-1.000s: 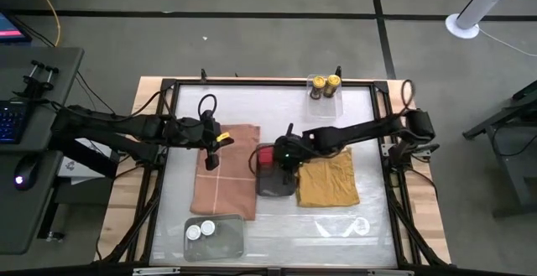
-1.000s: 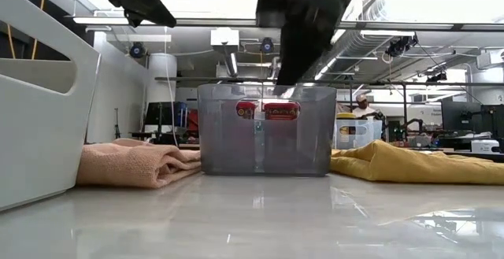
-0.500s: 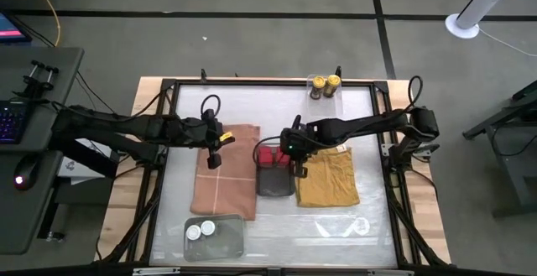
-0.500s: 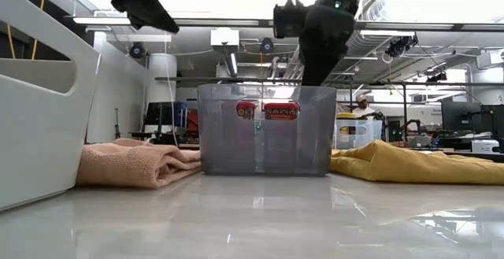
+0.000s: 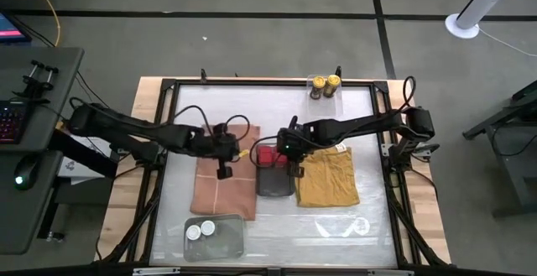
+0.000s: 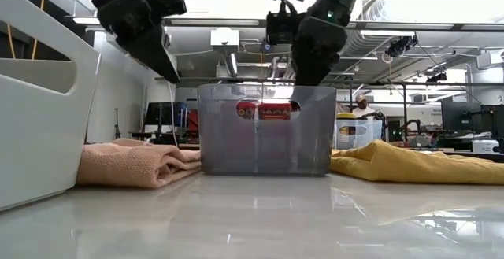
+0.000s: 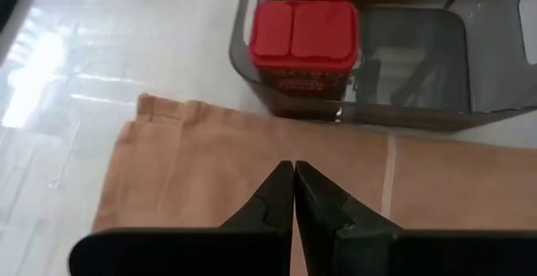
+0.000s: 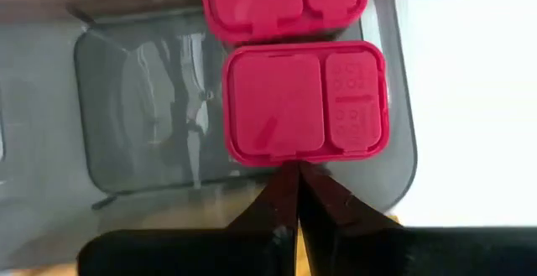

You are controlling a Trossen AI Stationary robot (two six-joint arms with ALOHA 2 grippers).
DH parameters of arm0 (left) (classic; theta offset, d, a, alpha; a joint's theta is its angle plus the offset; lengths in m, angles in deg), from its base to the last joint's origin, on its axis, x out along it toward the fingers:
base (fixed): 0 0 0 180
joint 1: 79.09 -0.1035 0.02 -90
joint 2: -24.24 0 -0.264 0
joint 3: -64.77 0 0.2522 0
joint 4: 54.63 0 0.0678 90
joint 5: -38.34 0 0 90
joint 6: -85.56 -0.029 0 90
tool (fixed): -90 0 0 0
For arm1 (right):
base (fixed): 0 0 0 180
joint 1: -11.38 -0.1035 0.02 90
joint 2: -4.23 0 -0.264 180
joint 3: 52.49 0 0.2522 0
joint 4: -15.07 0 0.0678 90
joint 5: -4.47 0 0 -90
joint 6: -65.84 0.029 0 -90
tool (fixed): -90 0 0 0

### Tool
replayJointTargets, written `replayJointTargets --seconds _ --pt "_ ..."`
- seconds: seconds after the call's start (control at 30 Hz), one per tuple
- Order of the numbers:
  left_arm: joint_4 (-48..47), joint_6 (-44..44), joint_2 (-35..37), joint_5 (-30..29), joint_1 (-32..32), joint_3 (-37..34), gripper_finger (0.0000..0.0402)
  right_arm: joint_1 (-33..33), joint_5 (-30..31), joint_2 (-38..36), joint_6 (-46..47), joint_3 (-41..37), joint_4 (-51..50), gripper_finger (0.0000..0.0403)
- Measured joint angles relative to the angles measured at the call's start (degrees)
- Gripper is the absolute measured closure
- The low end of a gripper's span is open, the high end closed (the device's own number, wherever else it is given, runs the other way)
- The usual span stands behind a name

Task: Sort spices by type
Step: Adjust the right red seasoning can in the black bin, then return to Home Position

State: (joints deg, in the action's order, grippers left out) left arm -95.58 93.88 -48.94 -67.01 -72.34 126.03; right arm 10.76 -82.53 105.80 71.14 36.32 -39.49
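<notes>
Right wrist view — red tins just beyond closed right tool.

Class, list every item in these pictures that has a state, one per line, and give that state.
Left gripper: shut, empty, over the pink cloth.
Right gripper: shut, empty, above the dark tray.
Red tins: both side by side in the dark tray, lids closed.
Yellow-capped jars: together in a clear tray.
White-capped jars: together in another clear tray.

Overhead straight down on whole table. Low cam level at tabletop. Right wrist cam close above grey tray with red tins; all share it.
</notes>
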Motion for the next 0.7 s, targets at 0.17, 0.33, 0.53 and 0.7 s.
replayJointTargets --seconds 0.17,0.33,0.53,0.7 --pt "0.9 -0.5 -2.2 0.2 0.5 0.0 0.0401 0.0 0.0 0.1 -0.2 0.0 2.7 0.0403" --pt "1.0 -1.2 -0.6 2.5 0.4 0.0 0.0401 0.0 -0.7 -0.5 -1.0 0.0 0.7 0.0403" --pt "0.5 -3.4 13.7 4.9 -1.7 0.2 0.0401 -0.1 1.2 -8.1 1.5 0.7 -5.8 0.0403" --pt "9.6 -5.1 28.0 6.1 -6.3 -4.8 0.0401 2.0 3.6 -16.0 6.6 0.7 -10.1 0.0403"
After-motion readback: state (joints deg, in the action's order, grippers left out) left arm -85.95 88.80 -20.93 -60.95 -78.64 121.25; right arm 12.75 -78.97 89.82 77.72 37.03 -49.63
